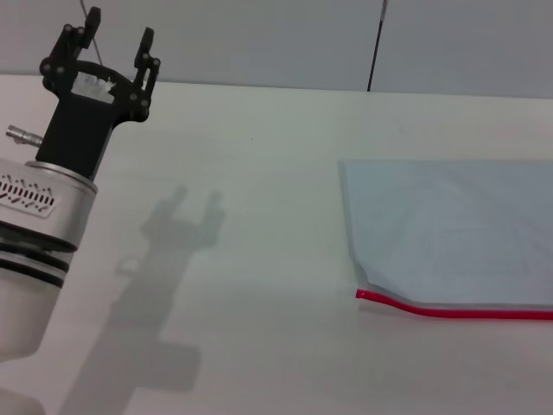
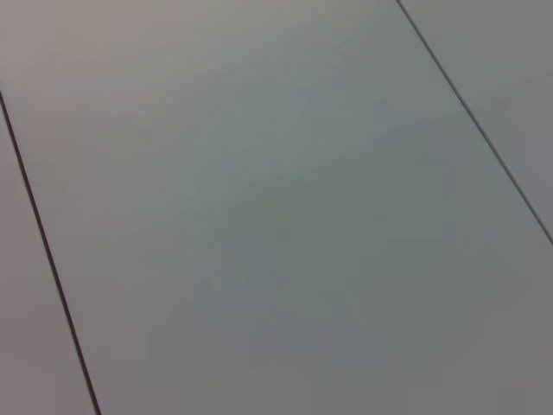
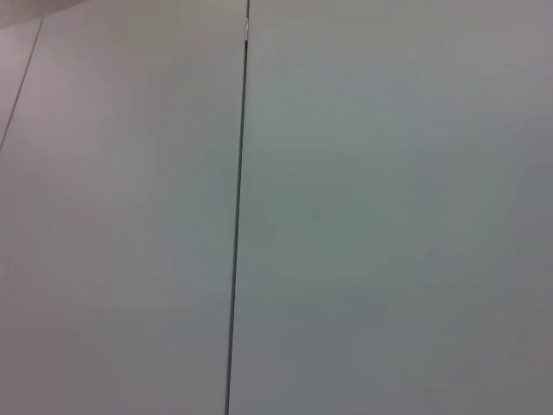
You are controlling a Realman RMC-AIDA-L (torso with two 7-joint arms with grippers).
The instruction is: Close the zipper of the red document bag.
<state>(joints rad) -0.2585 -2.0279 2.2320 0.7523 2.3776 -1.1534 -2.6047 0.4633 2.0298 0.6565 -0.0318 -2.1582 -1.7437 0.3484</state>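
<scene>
The left pincer [image 1: 114,45] hangs wide and raised, well apart from the document bag [image 1: 449,233], whose red zipper edge [image 1: 458,311] seems flat on the counter [image 1: 259,173].

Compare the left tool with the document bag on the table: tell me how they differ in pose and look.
The left tool is raised, black, fingers spread open and holding nothing; the document bag lies flat on the table, pale and translucent with a red zipper edge. The tool is at the left, the bag at the right. They are apart.
</scene>
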